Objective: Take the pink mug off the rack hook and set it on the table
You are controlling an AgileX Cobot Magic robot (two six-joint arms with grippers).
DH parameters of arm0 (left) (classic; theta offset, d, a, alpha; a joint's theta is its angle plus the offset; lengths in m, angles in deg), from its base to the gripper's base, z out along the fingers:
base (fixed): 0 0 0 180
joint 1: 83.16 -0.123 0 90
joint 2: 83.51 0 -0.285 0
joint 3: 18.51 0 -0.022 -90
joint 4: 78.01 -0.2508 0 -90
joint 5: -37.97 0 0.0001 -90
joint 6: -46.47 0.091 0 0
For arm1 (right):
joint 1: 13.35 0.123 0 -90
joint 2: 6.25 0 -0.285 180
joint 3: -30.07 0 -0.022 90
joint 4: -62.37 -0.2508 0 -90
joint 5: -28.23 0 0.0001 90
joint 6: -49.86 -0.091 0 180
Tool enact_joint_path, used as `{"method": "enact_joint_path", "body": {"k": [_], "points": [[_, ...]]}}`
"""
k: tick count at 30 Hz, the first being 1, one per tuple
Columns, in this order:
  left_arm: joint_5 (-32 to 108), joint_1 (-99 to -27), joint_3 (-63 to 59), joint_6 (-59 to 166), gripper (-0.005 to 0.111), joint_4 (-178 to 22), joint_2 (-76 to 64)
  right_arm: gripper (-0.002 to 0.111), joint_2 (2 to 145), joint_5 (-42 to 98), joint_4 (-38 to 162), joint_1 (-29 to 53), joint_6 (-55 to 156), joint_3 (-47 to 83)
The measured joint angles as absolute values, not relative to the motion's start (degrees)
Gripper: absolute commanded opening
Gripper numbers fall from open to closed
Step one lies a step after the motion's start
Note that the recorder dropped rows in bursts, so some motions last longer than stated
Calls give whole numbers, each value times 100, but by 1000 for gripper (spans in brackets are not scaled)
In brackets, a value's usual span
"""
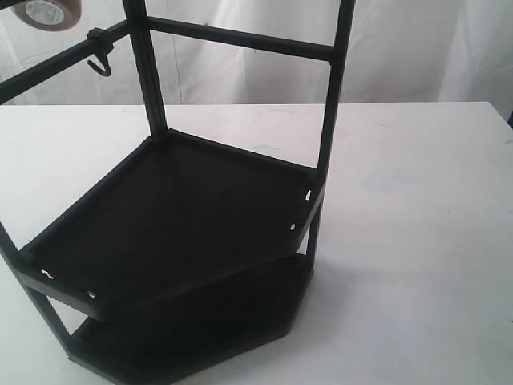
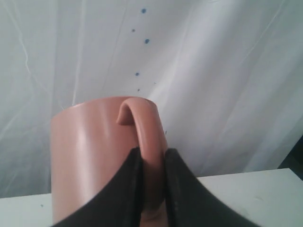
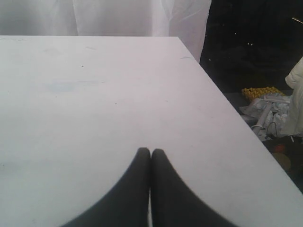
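The left gripper [image 2: 152, 153] is clamped on the handle of the pink mug [image 2: 90, 161], which sits in the exterior view's top-left corner, apart from the rack hook [image 1: 98, 66], while the right gripper [image 3: 150, 153] is pressed together above the table [image 3: 94, 94].

The right gripper [image 3: 150, 152] holds its two black fingers [image 3: 135, 189] pressed tip to tip over the white table [image 3: 94, 94], whose far edge meets a white curtain [image 3: 118, 16], while yellow and white clutter [image 3: 265, 101] lies on dark floor beyond its side edge.
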State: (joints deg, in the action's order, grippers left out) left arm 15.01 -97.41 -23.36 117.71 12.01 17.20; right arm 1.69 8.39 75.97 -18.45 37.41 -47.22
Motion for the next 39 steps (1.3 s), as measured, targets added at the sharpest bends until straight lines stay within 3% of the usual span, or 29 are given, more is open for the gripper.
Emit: {"method": "enact_joint_path", "body": {"k": [17, 21, 30, 34, 39], "points": [[1359, -9319, -1664, 11899, 0, 871, 1452, 0, 169, 839, 7597, -1845, 3741, -4722], [1753, -9255, -1664, 10313, 0, -758, 1439, 0, 169, 839, 7597, -1845, 3741, -4722], [2865, -8590, -1664, 5053, 0, -6503, 1439, 0, 169, 839, 7597, -1845, 3741, -4722], [3365, -8396, -1562, 3633, 0, -7698, 1439, 0, 169, 839, 7597, -1845, 3741, -4722], [5248, -8382, -683, 2465, 0, -8702, 1439, 0, 169, 839, 7597, -1845, 3741, -4722]]}}
